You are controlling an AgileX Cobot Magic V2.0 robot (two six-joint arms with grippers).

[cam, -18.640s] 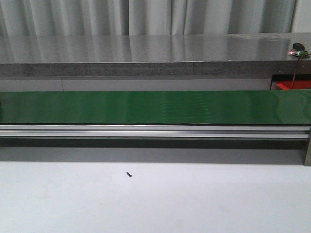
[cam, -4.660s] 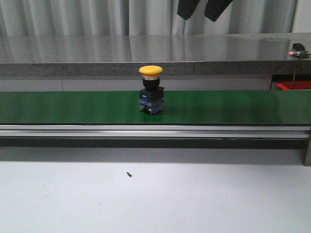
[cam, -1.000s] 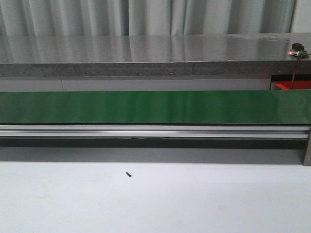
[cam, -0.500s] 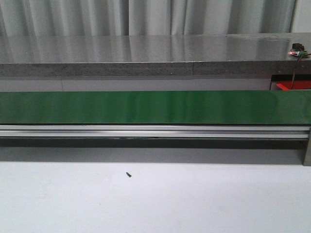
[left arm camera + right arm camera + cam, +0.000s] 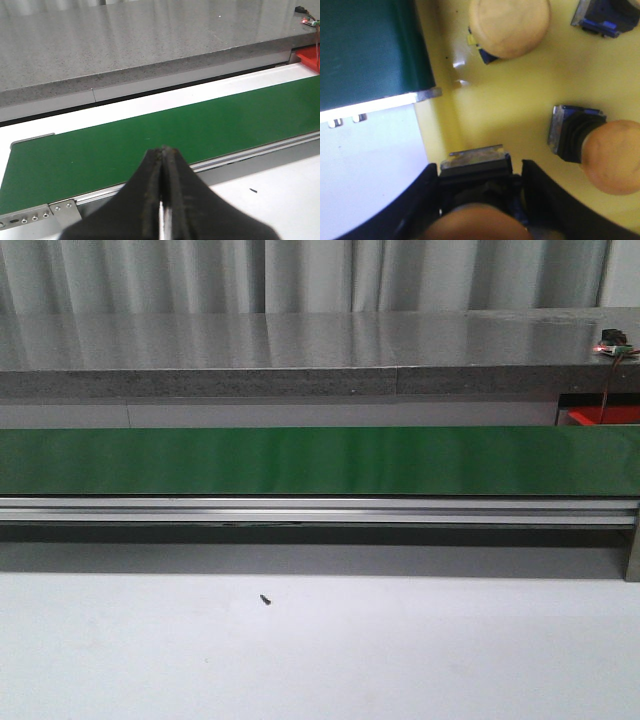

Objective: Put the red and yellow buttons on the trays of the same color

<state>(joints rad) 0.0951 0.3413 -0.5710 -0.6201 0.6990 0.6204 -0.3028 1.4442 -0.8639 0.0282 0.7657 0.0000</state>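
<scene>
My right gripper (image 5: 480,172) is shut on a yellow button (image 5: 475,165), its cap towards the camera and its silver base just above the yellow tray (image 5: 510,105). Two more yellow buttons (image 5: 510,25) (image 5: 612,155) lie on that tray, and the base of a third (image 5: 607,17) shows at the tray's edge. My left gripper (image 5: 163,150) is shut with nothing in it, above the near rail of the green belt (image 5: 125,140). No red button is in view. Neither gripper appears in the front view.
The green belt (image 5: 320,460) runs across the front view, with a grey counter (image 5: 300,350) behind it. A red corner (image 5: 603,416) shows at the far right behind the belt. The belt's end (image 5: 365,50) borders the yellow tray. A small black speck (image 5: 265,599) lies on the white table.
The belt looks the same as half a second and one second ago. The yellow button that stood on its middle 4.7 s ago is gone from it.
</scene>
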